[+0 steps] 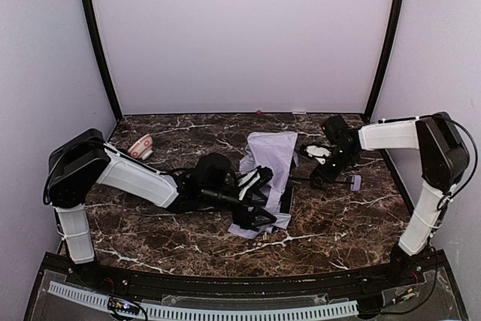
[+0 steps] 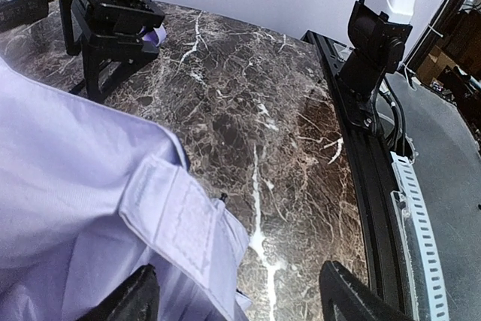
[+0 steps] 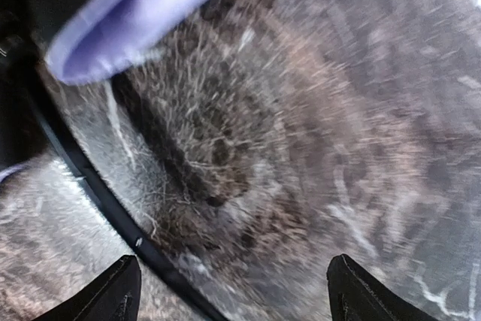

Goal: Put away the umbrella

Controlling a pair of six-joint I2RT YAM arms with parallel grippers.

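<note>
The umbrella (image 1: 267,163) lies half-folded in the middle of the table, lavender canopy crumpled and black ribs showing. Its thin shaft (image 1: 331,180) runs right to a small lavender knob (image 1: 355,182). My left gripper (image 1: 259,204) sits at the canopy's near edge. In the left wrist view it (image 2: 237,298) is open, with lavender fabric and the strap (image 2: 169,216) reaching in beside the left finger. My right gripper (image 1: 322,177) hovers over the shaft. The blurred right wrist view shows it (image 3: 240,298) open, the shaft (image 3: 98,193) crossing near its left finger and a lavender piece (image 3: 128,20) above.
A red-patterned bowl (image 1: 140,146) lies on its side at the table's far left. The marble table (image 1: 361,223) ends in a black rail (image 2: 361,186) along the near edge, where the right arm's base (image 2: 376,43) is mounted. Purple walls surround the space.
</note>
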